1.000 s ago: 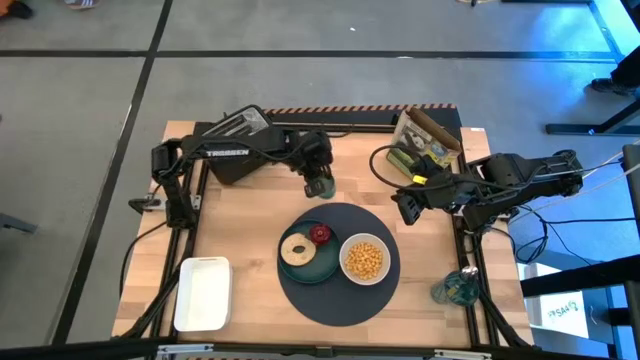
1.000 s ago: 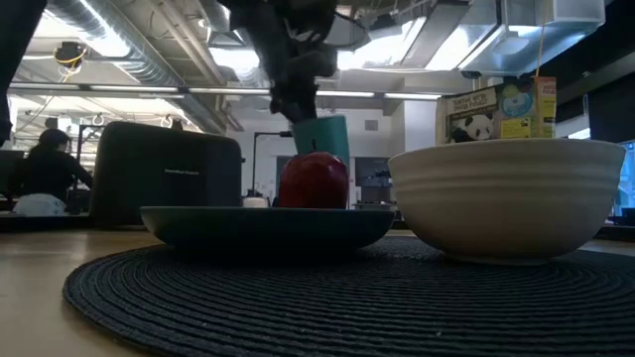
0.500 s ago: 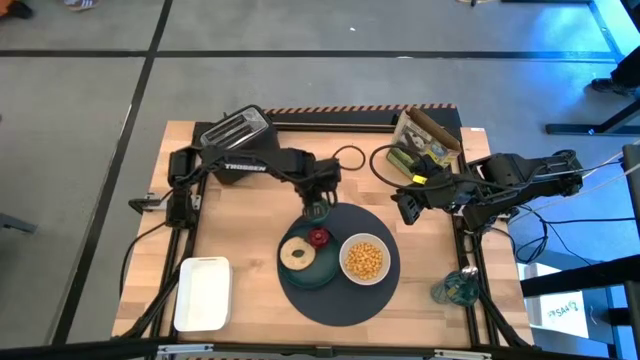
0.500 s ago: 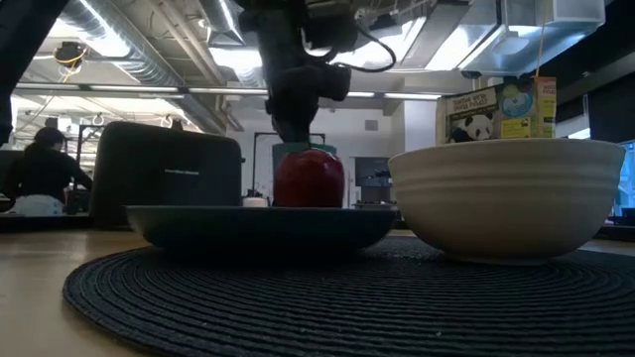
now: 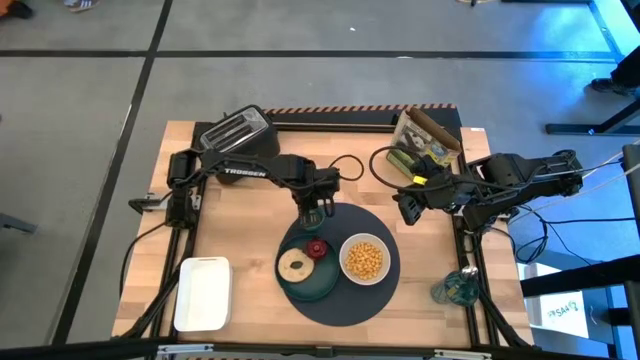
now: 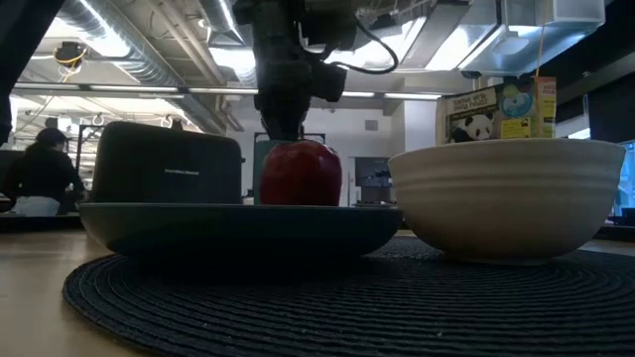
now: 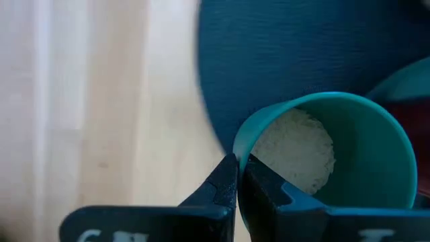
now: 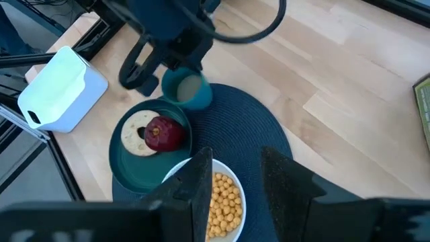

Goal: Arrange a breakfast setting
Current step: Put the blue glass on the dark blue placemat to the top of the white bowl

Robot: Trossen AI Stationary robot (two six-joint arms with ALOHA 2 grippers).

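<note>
On the dark mat [image 5: 380, 290], small teal-green cup [image 7: 336, 151], rim pinched in left jaws.

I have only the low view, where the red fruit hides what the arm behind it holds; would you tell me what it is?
Observer: The left claw is shut on the rim of the small green cup.
Operator: Where is that cup?
Observer: Over the far edge of the dark round mat, right beside the teal plate.
Operator: And the other arm?
Observer: The right claw hovers open, right of the mat, holding nothing.
</note>
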